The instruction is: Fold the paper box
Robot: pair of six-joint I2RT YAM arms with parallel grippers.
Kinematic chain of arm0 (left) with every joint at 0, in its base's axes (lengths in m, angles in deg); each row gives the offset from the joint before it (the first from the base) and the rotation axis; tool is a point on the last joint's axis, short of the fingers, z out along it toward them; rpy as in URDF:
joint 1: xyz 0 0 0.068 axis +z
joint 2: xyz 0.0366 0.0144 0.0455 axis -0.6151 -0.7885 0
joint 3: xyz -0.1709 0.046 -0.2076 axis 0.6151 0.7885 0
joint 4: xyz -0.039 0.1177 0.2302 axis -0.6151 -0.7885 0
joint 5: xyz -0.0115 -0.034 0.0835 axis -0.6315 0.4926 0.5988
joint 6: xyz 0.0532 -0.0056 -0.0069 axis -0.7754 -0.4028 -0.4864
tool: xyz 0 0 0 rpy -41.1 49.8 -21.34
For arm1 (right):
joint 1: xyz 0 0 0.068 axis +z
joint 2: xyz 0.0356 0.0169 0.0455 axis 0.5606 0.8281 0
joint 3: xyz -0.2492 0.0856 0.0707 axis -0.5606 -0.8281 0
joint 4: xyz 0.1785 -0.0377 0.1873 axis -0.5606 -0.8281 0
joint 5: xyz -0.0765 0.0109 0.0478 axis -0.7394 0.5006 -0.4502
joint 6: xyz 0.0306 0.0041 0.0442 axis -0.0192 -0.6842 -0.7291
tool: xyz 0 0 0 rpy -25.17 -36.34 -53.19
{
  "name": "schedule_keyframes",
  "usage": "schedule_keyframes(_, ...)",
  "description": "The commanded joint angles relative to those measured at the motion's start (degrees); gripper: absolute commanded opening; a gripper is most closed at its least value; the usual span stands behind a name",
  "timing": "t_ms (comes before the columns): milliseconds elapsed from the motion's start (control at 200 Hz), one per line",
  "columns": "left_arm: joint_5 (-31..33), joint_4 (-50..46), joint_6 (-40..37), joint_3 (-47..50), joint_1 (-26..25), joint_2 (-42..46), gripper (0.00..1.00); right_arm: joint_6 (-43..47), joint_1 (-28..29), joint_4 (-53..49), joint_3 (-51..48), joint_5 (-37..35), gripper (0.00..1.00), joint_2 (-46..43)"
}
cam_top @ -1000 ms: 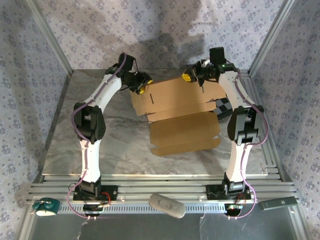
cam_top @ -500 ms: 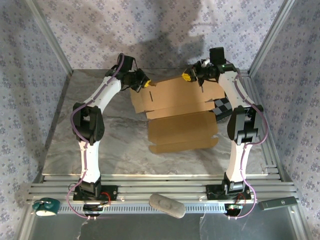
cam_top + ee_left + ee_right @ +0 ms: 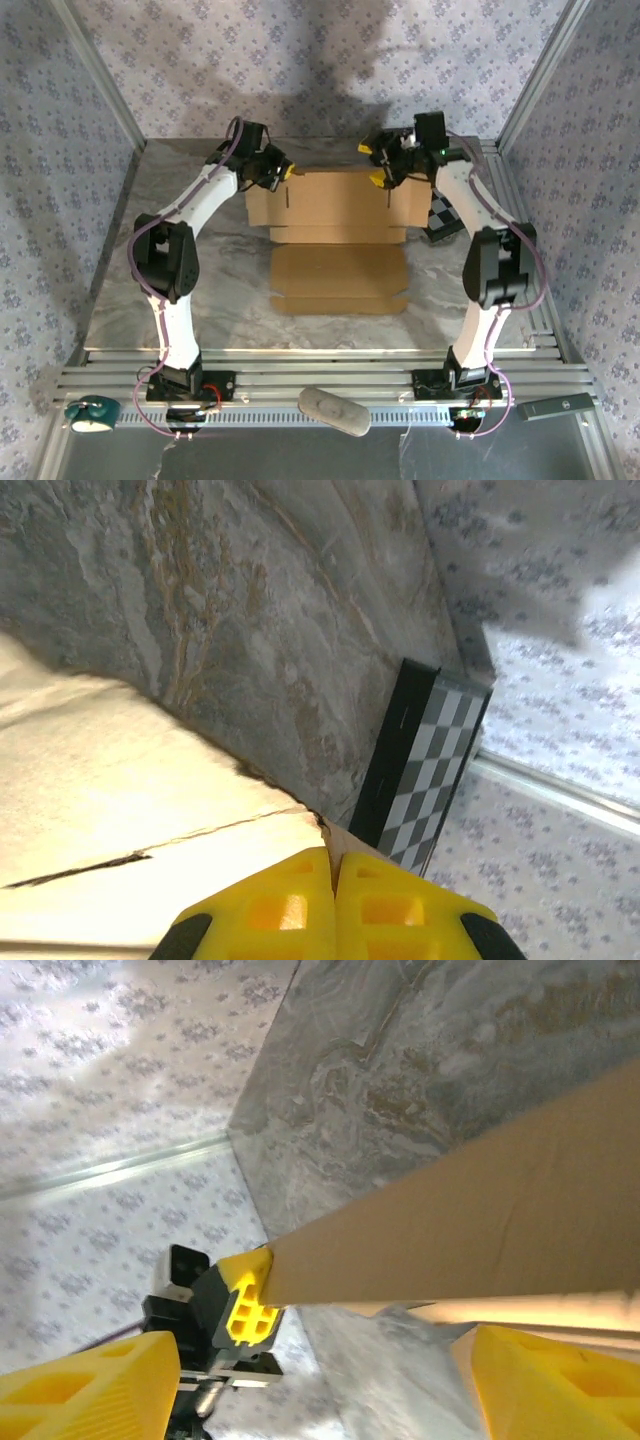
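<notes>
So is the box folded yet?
Partly folded: the paper box has its far panel raised, pinched by the left gripper; near panel flat.

- Grey marbled desk (image 3: 200, 260).
- Tan paper box (image 3: 340, 280), near panel flat at the centre.
- At 2 o'clock, a checkerboard panel (image 3: 443, 215) beside the box.

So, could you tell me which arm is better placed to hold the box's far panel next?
Left, probably: the left gripper is shut on the paper box at its far-left corner; the right gripper stands open at its far edge.
</notes>
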Motion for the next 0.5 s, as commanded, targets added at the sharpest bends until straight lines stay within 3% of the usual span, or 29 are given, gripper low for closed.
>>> schedule_keyframes(0,3.8,5.6,6.3,3.0,-0.4,3.4,0.0,-14.6,5.7,24.1,-12.3,-7.6,0.79,-5.4)
schedule_keyframes(135,4.8,6.7,6.5,3.8,-0.6,4.1,0.0,-24.6,9.7,37.7,-22.7,-16.8,0.77,-7.1)
schedule_keyframes(500,4.3,10.1,7.1,6.8,-0.7,5.5,0.0,-30.3,11.9,38.5,-17.8,-22.5,0.68,-1.0)
